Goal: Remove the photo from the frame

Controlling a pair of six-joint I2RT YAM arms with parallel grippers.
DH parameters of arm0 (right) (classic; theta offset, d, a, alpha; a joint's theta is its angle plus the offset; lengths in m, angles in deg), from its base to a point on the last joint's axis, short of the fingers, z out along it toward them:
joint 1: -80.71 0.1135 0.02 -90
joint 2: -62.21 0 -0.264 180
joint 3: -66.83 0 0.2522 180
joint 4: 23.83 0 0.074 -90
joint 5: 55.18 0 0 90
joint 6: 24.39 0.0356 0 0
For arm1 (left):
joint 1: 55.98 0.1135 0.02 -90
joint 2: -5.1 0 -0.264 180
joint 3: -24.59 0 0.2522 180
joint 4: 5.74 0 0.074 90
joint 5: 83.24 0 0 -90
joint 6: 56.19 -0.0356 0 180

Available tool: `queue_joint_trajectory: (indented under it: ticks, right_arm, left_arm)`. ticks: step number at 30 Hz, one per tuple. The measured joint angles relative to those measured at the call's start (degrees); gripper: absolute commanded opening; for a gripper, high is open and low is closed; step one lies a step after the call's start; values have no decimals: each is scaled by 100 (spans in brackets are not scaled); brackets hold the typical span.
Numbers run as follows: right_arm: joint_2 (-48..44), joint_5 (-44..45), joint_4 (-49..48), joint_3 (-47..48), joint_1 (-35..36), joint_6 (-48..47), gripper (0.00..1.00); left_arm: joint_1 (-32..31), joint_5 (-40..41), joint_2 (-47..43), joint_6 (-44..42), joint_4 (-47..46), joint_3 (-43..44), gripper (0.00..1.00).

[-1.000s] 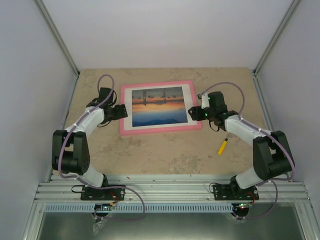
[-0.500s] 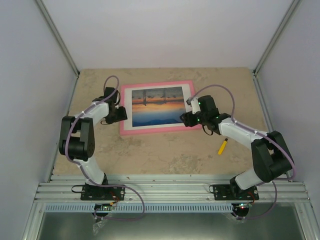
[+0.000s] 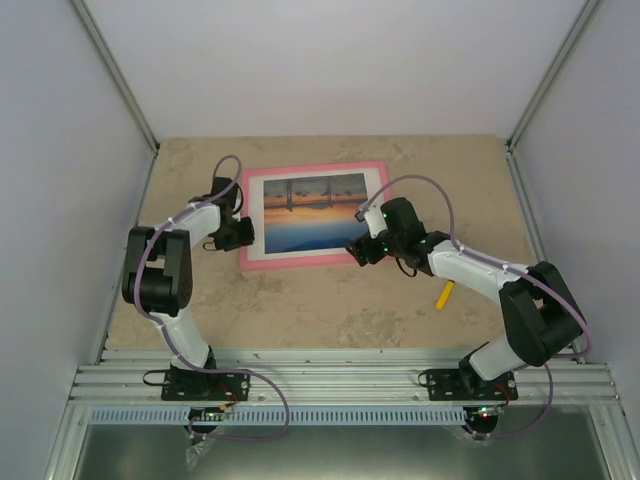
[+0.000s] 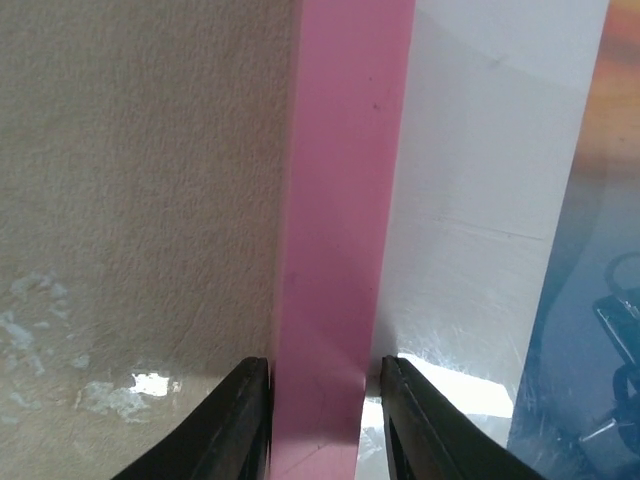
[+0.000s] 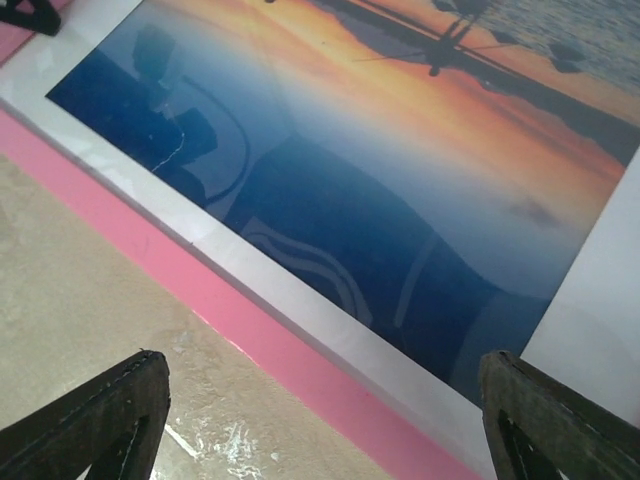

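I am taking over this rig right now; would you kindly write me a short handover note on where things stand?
Left gripper: jaws flank the left rail of the frame, close to it; firm grip unclear.
Right gripper: open wide above the frame's near edge, holding nothing.
The frame lies flat and face up on the table; the photo is inside it, bordered by the white mat.
Done: arms brought to the frame, nothing more.
Left: open the frame, free the photo, lift it out.

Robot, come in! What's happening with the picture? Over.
Left gripper clamped on frame rail. Right gripper open above frame. Photo inside. Yellow marker clear, off right.
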Motion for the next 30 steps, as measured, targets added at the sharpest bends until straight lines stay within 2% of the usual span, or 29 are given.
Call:
queue_joint_trajectory:
  ticks: [4, 14, 25, 30]
  right_arm:
    - [17, 81, -2, 0, 140, -203, 97]
    - [17, 623, -9, 0, 793, -872, 98]
    - [190, 1869, -9, 0, 1921, -1810, 98]
    - [549, 2765, -310, -9, 2371, -2367, 98]
  left_arm:
    - [-20, 22, 11, -24, 24, 0, 22]
    - [-160, 151, -11, -114, 59, 2, 6]
    - [-236, 249, -299, -63, 358, -4, 2]
    - [-245, 319, -654, -2, 573, -4, 2]
